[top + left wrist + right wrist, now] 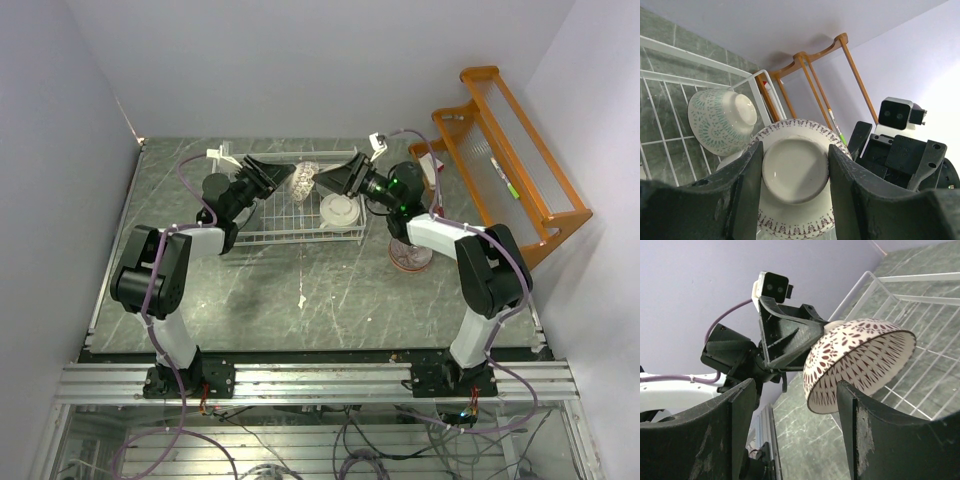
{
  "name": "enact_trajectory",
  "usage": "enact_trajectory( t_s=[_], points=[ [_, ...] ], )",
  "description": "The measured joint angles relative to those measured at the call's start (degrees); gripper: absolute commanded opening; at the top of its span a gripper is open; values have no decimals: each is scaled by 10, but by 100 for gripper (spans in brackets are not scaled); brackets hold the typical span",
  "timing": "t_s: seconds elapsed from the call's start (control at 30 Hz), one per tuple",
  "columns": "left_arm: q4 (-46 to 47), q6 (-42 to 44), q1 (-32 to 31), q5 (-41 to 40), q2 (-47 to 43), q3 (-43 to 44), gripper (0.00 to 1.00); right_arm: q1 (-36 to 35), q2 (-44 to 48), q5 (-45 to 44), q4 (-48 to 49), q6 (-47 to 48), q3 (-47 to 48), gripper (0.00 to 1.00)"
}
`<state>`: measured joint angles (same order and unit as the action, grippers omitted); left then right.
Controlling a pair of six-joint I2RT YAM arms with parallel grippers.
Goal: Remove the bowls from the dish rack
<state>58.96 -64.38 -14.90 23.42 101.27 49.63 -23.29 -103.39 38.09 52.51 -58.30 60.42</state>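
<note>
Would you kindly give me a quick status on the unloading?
Left gripper shut on brown-patterned white ceramic bowl, over the white wire dish rack. Right gripper open, facing it. Teal-patterned ceramic bowl lying in rack.

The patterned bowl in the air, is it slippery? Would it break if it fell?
Probably a bit slippery: the bowl looks shiny and glazed, and the left gripper pinches only its small foot. Likely breakable: it looks ceramic and is held tilted above the wire rack. It should stay stiff, not bend.

Orange wooden rack (520, 150), dark table (330, 300)
</note>
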Motion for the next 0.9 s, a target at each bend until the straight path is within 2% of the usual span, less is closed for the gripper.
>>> enact_trajectory(
  t_s=[0.33,0.73,0.9],
  points=[
    [13,-6,-12,2,0,-1,7,-28,-32,0,11,-12,35,62],
    [14,-8,-13,2,-2,-7,7,-28,-52,0,37,-45,35,39],
    [21,-8,-13,-5,-10,-14,7,-30,-51,-3,38,-45,31,38]
  ],
)
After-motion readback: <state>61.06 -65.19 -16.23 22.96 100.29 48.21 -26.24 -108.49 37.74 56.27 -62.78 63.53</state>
